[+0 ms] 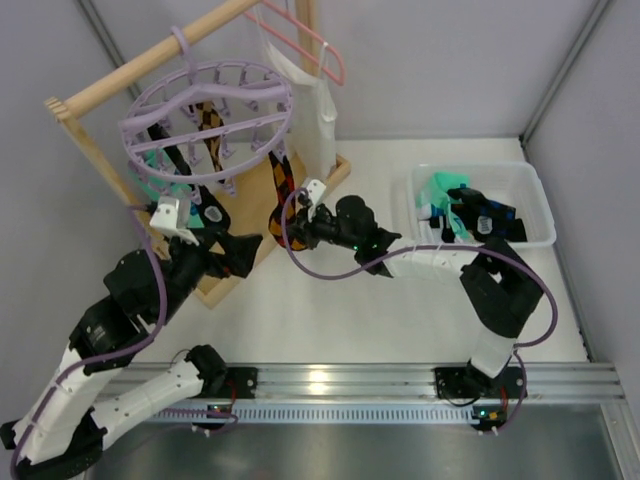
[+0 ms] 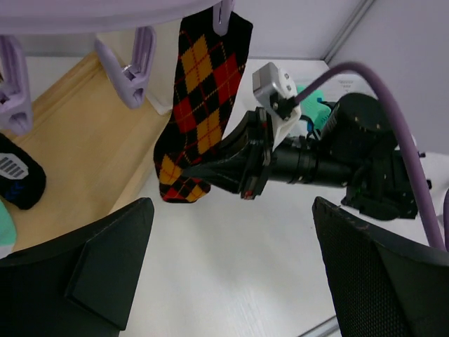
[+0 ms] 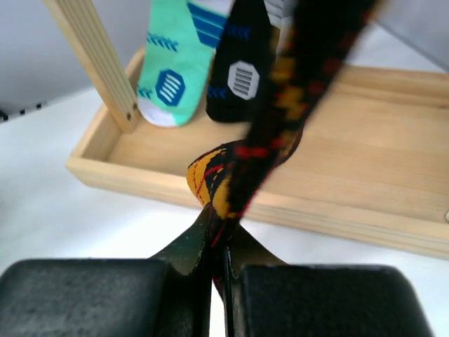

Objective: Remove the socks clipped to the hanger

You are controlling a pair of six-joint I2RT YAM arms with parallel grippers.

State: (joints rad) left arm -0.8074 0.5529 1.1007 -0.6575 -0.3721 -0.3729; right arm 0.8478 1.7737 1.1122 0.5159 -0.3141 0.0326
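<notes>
Beside the tray (image 3: pixel 365 182), left gripper (image 2: pixel 231 210) hangs with jaws wide apart. Just beyond, right gripper (image 3: pixel 219 235) is clamped on the lower end of an argyle sock (image 2: pixel 200 105), its top clipped to the hanger (image 1: pixel 205 110) overhead.

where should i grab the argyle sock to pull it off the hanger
Its free lower toe end, from the right side: the argyle sock hangs flat from a lavender clip, and the right pincer is shut on that end.
</notes>
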